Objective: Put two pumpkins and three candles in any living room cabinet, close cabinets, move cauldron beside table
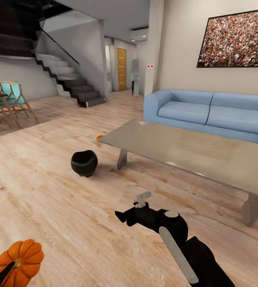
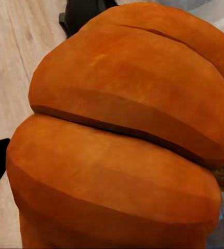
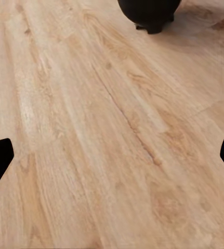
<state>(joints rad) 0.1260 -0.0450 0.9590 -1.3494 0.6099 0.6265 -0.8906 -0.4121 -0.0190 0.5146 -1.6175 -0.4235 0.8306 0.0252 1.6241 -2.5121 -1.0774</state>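
At the lower left of the head view, the left gripper [image 1: 3,273] appears clamped on a pumpkin [image 1: 19,263], though its fingers are mostly hidden. The right gripper [image 3: 112,155] gapes wide, holding nothing, over bare floor [image 1: 45,191]. The carry wants a level wrist. Mid-frame the cauldron [image 1: 83,162] stands beside the table [image 1: 192,151]; an orange speck [image 1: 99,137] beyond may be the second pumpkin.

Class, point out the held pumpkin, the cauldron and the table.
pumpkin [image 1: 19,261], head view, on its ribbed orange side.
cauldron [image 1: 83,163], head view, on its black belly.
table [image 1: 192,149], head view, on its bare top.
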